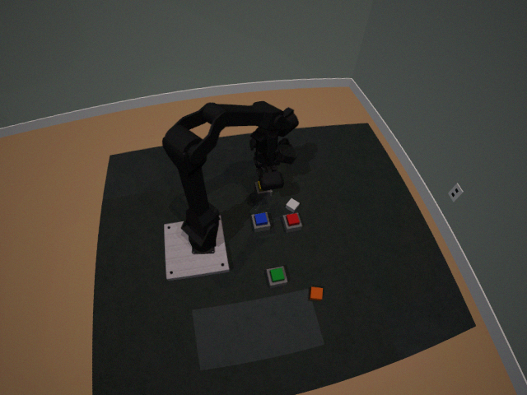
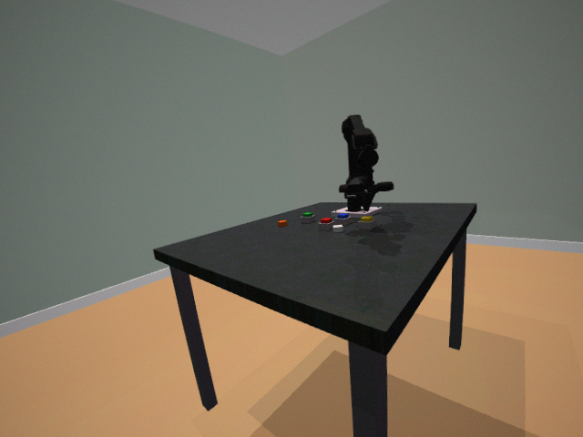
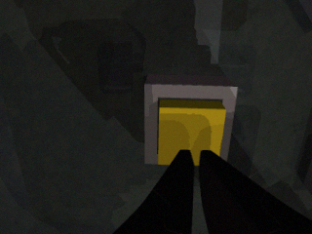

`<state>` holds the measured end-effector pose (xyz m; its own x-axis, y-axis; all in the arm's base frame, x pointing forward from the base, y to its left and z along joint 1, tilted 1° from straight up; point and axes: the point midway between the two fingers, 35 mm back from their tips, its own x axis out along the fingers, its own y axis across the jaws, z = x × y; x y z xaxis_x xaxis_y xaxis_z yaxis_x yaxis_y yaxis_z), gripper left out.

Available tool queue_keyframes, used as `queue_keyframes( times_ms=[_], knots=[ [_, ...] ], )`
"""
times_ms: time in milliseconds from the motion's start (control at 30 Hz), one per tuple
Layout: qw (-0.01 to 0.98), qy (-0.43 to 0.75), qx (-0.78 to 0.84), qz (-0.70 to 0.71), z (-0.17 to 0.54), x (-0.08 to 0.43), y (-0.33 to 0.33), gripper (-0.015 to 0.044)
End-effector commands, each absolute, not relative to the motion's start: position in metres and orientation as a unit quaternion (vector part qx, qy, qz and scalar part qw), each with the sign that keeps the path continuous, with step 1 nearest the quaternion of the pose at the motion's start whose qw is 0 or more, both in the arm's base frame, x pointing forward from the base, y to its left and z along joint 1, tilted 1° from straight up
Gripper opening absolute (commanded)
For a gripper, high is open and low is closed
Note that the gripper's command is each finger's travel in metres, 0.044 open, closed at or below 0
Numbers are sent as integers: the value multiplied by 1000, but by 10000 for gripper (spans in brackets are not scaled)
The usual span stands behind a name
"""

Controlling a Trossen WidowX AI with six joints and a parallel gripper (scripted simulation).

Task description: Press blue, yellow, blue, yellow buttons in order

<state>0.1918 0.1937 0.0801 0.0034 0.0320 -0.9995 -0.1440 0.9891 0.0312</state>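
The yellow button (image 1: 258,185) (image 2: 366,218) (image 3: 191,132) stands in a grey square housing, its cap raised. It is partly hidden by the wrist in the top view. My gripper (image 2: 366,209) (image 3: 194,160) is shut and empty, pointing down a little above the yellow button. In the wrist view its tips overlap the near edge of the yellow cap. In the top view the fingertips are hidden. The blue button (image 1: 260,219) (image 2: 342,216) is raised, with nothing over it, nearer to the top view than the yellow one.
A red button (image 1: 292,219) (image 2: 325,219) stands beside the blue one. A white block (image 1: 292,204) (image 2: 338,228) lies close to the red button. A green button (image 1: 277,274) (image 2: 307,214) and an orange block (image 1: 316,293) (image 2: 281,223) are farther off, near a lighter grey rectangle (image 1: 257,332).
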Motion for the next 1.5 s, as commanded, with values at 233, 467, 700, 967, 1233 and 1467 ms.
queue_keyframes(
  times_ms=[233, 467, 700, 967, 1233, 1467],
  knots=[
    [704, 706, -39, 60, 59, 190, 194, 20],
    [704, 706, -39, 60, 49, 190, 193, 20],
    [704, 706, -39, 60, 49, 190, 193, 20],
    [704, 706, -39, 60, 49, 190, 193, 20],
    [705, 706, -40, 60, 72, 191, 193, 20],
    [704, 706, -39, 60, 90, 191, 193, 20]
  ],
)
